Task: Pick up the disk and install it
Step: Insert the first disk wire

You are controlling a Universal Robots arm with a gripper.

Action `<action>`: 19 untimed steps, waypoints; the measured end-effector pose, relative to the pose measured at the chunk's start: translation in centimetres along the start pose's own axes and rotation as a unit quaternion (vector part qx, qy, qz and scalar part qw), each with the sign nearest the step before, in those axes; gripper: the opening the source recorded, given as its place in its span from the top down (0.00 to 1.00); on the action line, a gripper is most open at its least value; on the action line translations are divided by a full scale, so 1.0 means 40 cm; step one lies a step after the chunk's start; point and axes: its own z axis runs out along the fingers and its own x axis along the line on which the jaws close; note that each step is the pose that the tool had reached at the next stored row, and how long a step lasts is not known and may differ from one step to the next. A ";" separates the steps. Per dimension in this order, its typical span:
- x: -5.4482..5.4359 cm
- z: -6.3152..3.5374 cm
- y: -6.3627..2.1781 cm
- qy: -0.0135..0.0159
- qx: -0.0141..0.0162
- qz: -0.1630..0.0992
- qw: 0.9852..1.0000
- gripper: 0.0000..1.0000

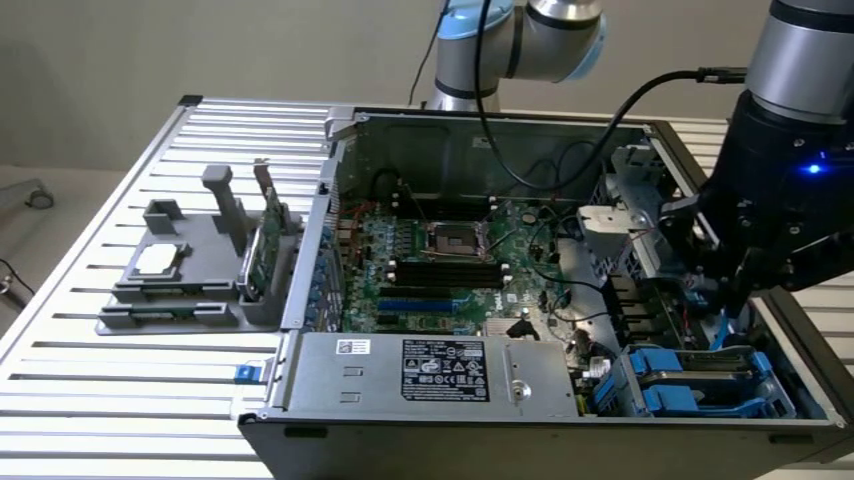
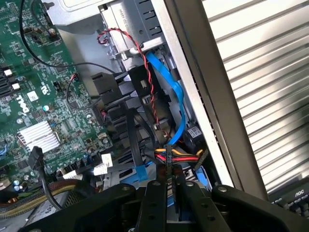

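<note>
Gripper [image 1: 731,300] sits low inside the case [image 1: 534,440], at the side on the exterior view's right, over the drive cage [image 1: 707,395]. It is nearly together, but whether it is clamped on anything I cannot tell, because that end is buried among brackets and cables. In the wrist view the gripper [image 2: 170,186] hangs just above a tied bundle of red, yellow and black wires [image 2: 176,155]. A blue data cable [image 2: 166,87] and a twisted red-and-black wire [image 2: 145,72] run along the case's wall beside it.

Blue carrier plastic shows in the cage at the case's front corner, directly under the gripper, and I take this for the disk [image 1: 663,375]. Its label is hidden. A sliver of the same blue [image 2: 203,178] lies just beside the gripper in the wrist view.

By my reading the work is at the cage end of the task. The disk is in or at its bay inside the case, not out on the slatted table [image 1: 107,390]. Whether it is pushed fully home I cannot tell.

The wrist [image 1: 787,200] stands near upright over the case's wall on the exterior view's right, with a blue light lit. A black cable [image 1: 627,100] loops from it across the case. The arm's upper joints [image 1: 534,30] rise behind the case's rear wall. Outside the case, on the exterior view's left, a grey holder [image 1: 174,280] carries a square chip [image 1: 156,258] and a green card [image 1: 271,235].
</note>
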 end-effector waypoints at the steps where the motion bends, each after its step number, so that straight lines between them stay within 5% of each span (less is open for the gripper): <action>1: 0.001 -0.002 0.000 0.000 0.000 0.000 1.000 0.83; 11: 0.002 -0.013 -0.003 0.001 0.003 0.009 1.000 0.83; 14: 0.002 -0.013 -0.003 -0.001 0.008 0.011 1.000 0.83; 19: -0.001 -0.013 -0.010 -0.008 0.023 0.009 1.000 0.83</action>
